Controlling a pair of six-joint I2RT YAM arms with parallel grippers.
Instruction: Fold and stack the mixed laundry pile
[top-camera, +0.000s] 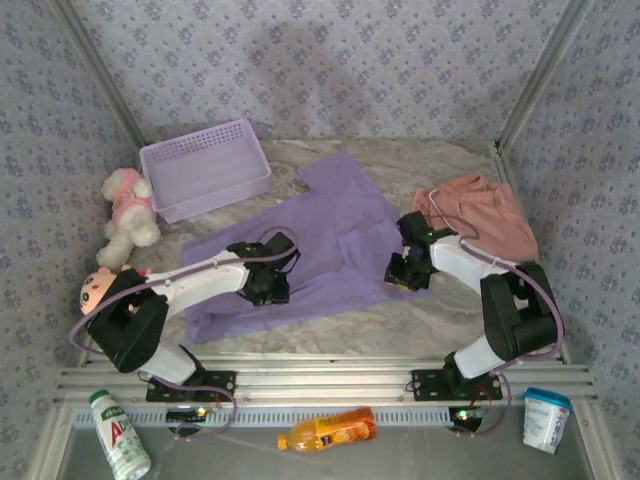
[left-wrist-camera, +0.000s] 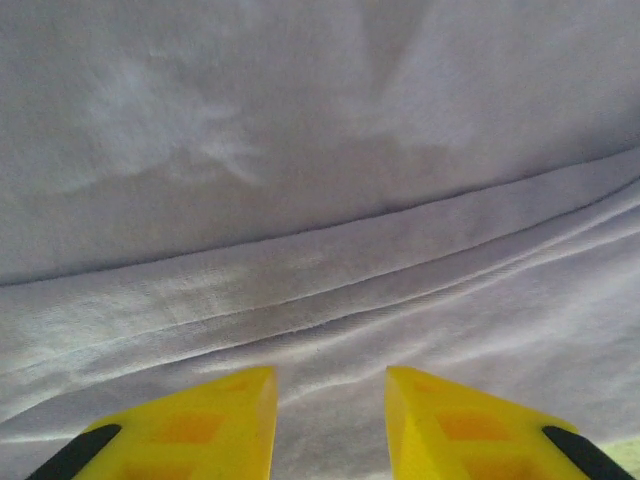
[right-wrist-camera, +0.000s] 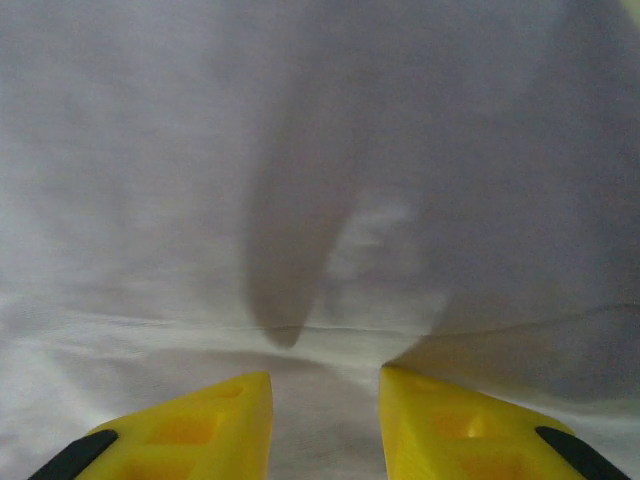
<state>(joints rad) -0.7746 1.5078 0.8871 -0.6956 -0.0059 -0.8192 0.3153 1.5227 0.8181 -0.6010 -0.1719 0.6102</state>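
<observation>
Holding the left gripper (left-wrist-camera: 330, 388) narrowly apart, yellow fingers (left-wrist-camera: 225, 415) pressing low toward the lavender T-shirt (left-wrist-camera: 320, 180). Cloth pinched or not: cannot tell. Facing a raised hem fold just ahead of the tips, its long axis crossing the finger line side to side and climbing slightly to the right.

Holding the right gripper (right-wrist-camera: 325, 385) at the same narrow gap over smoother purple cloth, with a faint crease just ahead of the tips. Grip again impossible to confirm.

Moving out to the top view: planting the left gripper (top-camera: 268, 285) on the shirt's near-left part and the right gripper (top-camera: 405, 272) on its right edge. Seeing the T-shirt (top-camera: 330, 245) spread flat across the middle of the table (top-camera: 400, 320), long axis slanting from the near-left toward the far centre. Seeing the salmon-pink garment (top-camera: 485, 215) bunched by the right edge, just beyond the right arm and well apart from the left one.

Judging the next move as a two-point pinch and fold, depending on each jaw line crossing its cloth edge.

Getting fold detail and finger gap from the wrist views; getting garment layout from the top view, with the fingertips hidden under the wrists.
</observation>
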